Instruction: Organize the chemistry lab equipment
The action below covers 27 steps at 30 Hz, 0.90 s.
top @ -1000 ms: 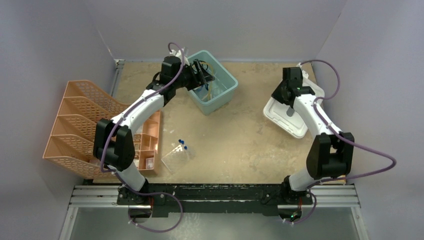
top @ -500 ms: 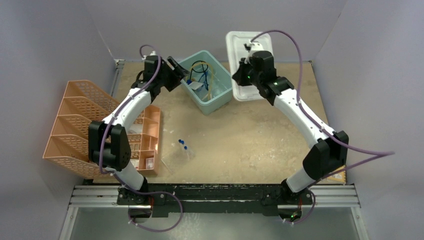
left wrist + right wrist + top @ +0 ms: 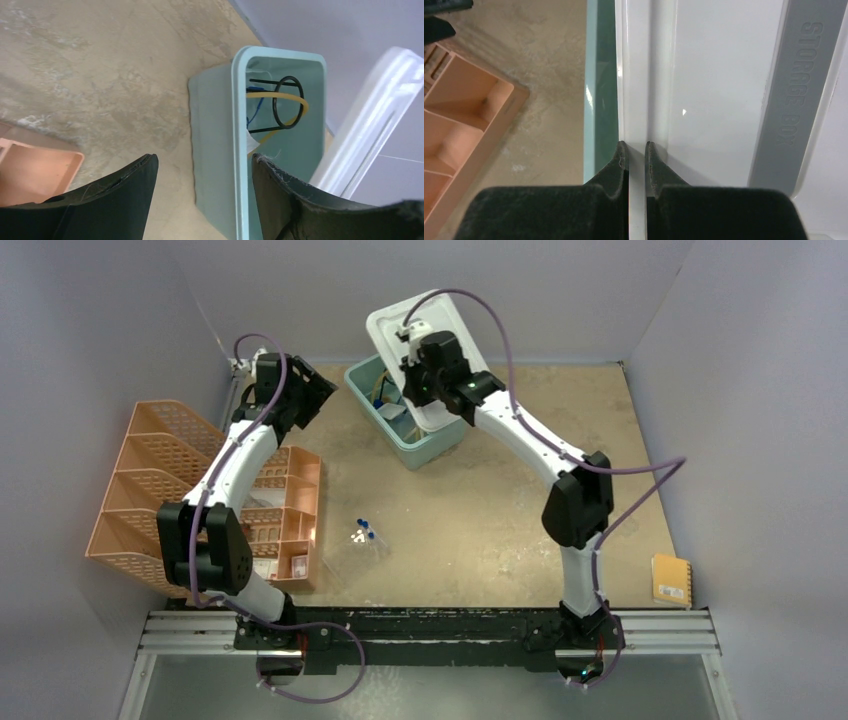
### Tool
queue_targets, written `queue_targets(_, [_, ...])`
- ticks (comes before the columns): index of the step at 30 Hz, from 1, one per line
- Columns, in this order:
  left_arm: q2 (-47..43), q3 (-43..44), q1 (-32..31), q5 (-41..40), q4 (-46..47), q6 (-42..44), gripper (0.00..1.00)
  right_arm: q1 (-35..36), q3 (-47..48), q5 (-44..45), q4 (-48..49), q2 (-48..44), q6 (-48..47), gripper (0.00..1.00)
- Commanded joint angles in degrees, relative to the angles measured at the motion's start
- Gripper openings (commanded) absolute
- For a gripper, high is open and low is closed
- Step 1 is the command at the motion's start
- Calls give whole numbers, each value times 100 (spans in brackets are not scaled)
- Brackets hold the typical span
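The teal bin (image 3: 432,443) stands at the back middle of the table. In the left wrist view it (image 3: 215,145) holds the black wire ring stand (image 3: 287,102), amber rubber tubing (image 3: 290,96) and a blue-framed item (image 3: 255,90). My right gripper (image 3: 425,388) is shut on the rim of the pale grey lid (image 3: 392,328), held tilted over the bin; the right wrist view shows the jaws (image 3: 636,146) pinching the lid (image 3: 724,75). My left gripper (image 3: 320,392) hangs open and empty left of the bin. The clear rack (image 3: 358,552) with blue-capped tubes (image 3: 365,529) lies mid-table.
An orange mesh file organizer (image 3: 150,490) stands at the left, with an orange compartment tray (image 3: 295,505) beside it. A small orange notebook (image 3: 671,580) lies at the near right. Walls close in the back and both sides.
My right arm carried the lid from the right side of the table up and left, over the bin. My left gripper drew back out of the bin to the left.
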Motion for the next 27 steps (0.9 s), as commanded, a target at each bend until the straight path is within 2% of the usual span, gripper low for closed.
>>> queue_targets(1, [-248, 10, 116, -193, -77, 217, 68, 180, 778, 184, -378, 89, -230, 0])
queue_targets(11, [-150, 165, 133, 529, 162, 483, 70, 339, 1158, 38, -787, 617, -38, 0])
queue_targets(16, [-106, 146, 132, 601, 254, 416, 70, 343, 1332, -82, -819, 825, -43, 10])
queue_targets(22, [-10, 132, 133, 821, 415, 338, 70, 337, 1620, -196, -866, 1065, 25, 17])
queue_targets(27, [34, 123, 133, 942, 541, 132, 71, 339, 1723, -517, -840, 963, 244, 32])
